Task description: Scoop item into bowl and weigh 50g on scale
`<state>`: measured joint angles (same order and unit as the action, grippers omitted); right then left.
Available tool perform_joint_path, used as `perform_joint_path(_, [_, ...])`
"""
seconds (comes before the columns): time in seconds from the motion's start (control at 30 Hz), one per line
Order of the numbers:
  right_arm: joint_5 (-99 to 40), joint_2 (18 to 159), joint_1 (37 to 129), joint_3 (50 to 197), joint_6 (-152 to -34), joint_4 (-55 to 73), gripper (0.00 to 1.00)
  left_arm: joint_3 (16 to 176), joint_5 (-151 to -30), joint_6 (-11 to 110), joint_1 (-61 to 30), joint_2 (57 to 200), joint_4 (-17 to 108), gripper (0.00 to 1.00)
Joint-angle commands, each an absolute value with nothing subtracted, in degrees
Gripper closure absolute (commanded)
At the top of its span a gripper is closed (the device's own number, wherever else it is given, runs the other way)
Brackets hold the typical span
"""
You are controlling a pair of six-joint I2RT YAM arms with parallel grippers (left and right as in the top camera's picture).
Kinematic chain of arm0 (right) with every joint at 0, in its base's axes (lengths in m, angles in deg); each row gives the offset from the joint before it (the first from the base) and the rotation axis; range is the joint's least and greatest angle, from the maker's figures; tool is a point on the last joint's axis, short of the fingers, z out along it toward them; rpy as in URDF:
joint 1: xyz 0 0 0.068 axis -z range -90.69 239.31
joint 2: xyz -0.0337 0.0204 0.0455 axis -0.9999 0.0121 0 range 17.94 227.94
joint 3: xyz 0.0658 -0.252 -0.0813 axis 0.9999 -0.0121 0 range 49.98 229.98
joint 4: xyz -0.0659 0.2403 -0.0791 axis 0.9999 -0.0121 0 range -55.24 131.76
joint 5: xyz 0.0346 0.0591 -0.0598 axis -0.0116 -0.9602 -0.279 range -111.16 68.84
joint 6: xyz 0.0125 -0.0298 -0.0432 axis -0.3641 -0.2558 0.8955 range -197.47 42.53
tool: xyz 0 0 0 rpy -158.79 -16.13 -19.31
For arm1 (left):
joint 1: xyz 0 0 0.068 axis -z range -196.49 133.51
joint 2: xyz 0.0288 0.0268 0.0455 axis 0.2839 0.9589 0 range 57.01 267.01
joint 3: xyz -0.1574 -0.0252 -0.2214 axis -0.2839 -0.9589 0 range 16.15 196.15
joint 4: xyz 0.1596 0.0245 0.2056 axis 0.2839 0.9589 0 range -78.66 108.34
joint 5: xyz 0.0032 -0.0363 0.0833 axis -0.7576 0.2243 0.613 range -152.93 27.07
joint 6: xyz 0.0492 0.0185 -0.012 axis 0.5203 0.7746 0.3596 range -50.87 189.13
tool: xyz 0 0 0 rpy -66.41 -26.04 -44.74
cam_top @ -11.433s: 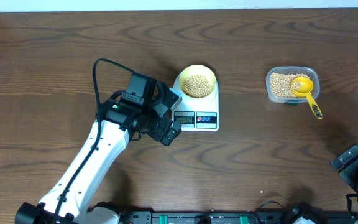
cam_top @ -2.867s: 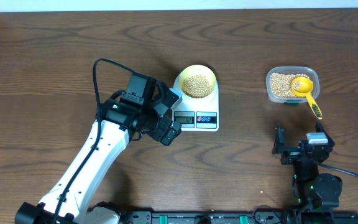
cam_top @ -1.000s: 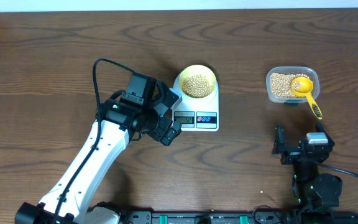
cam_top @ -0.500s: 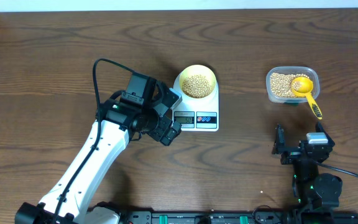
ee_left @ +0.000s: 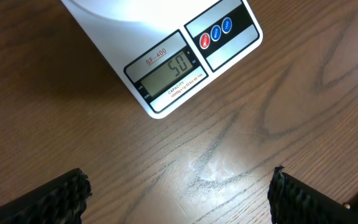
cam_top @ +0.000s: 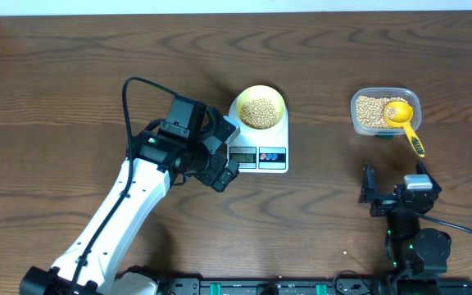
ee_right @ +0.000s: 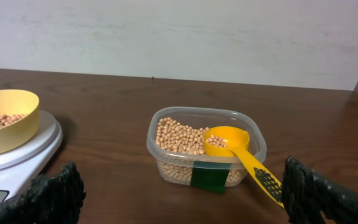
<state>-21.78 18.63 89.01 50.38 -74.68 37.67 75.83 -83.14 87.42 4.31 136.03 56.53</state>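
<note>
The pale yellow-green bowl (cam_top: pixel 260 109) holds tan beans (cam_top: pixel 259 112) and stands on the white scale (cam_top: pixel 262 154). In the left wrist view the scale's display (ee_left: pixel 165 71) reads 50. My left gripper (cam_top: pixel 220 174) is open and empty just left of the scale's front edge; it also shows in the left wrist view (ee_left: pixel 179 193). My right gripper (cam_top: pixel 373 197) is open and empty, low at the front right, facing the clear container. The bowl (ee_right: pixel 5 119) shows at the left of the right wrist view, where the right gripper (ee_right: pixel 185 199) frames the container.
A clear plastic container (cam_top: pixel 382 111) of beans stands at the back right, with a bright yellow scoop (cam_top: pixel 403 121) resting in it, handle over the front rim. The right wrist view shows the container (ee_right: pixel 205 152) and the scoop (ee_right: pixel 238 152).
The right arm came from the table's front right corner to a spot in front of the container and has stayed still over the last second. The left arm has not moved.
</note>
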Motion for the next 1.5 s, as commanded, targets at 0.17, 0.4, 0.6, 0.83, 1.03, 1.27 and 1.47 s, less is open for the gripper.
perform_joint_path(0.17, [-21.48,18.28,88.49,50.29,-73.98,37.34,0.01,75.72,-82.76,88.4,4.44,135.88,56.75,0.06])
perform_joint_path(0.4, [-21.48,18.28,88.49,50.29,-73.96,37.34,0.01,75.72,-82.76,88.38,4.44,135.88,56.77,0.06])
perform_joint_path(0.6, [-21.48,18.28,88.49,50.29,-73.98,37.34,0.01,75.72,-82.76,88.4,4.44,135.88,57.16,0.06])
perform_joint_path(0.83, [-21.5,18.28,88.49,50.29,-73.98,37.34,0.01,75.72,-82.76,88.4,4.44,135.88,52.48,0.06])
perform_joint_path(1.03, [-21.5,18.28,88.49,50.29,-73.98,37.34,0.01,75.72,-82.35,88.4,4.41,135.72,42.74,0.06])
perform_joint_path(1.27, [-21.48,18.28,88.49,50.29,-73.98,37.34,0.01,75.72,-72.34,87.09,3.28,134.37,33.45,0.06])
perform_joint_path(1.47, [-21.48,18.28,88.49,50.29,-73.96,37.34,0.01,75.72,-66.39,76.49,-0.74,132.86,27.44,0.06])
